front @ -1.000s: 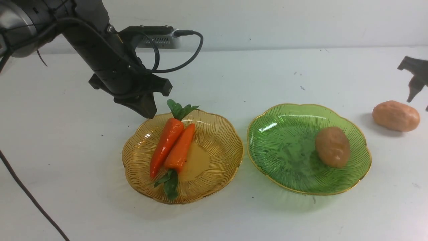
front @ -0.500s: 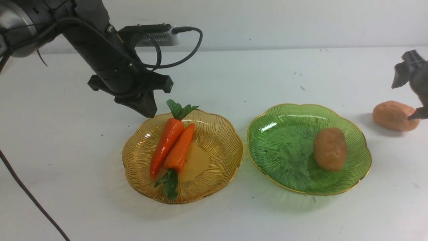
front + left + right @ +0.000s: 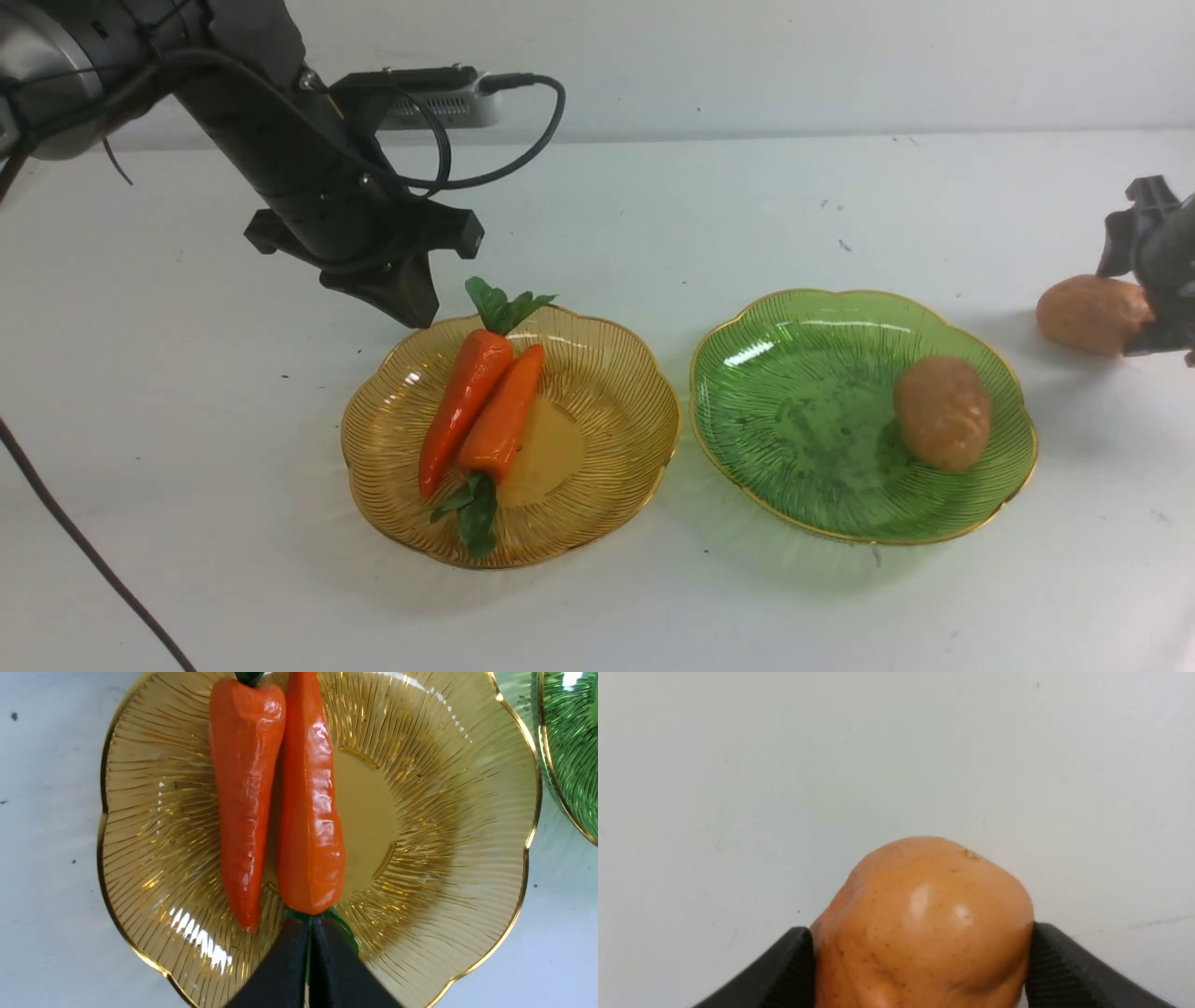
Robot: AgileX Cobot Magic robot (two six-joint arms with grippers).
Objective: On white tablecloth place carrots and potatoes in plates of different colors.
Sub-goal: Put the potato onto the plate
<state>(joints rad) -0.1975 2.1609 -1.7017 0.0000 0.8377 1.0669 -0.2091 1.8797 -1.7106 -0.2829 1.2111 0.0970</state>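
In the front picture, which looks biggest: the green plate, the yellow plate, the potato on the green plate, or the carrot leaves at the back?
1. Green plate and yellow plate: they look alike, so no ranking.
2. Potato on the green plate.
3. Carrot leaves at the back, smallest.

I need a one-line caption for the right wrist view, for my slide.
Right gripper holding a tan potato by both sides, white tablecloth behind.

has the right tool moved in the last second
Yes. The right tool came down: its tips, once higher than the green plate's far rim, now grip the loose potato.
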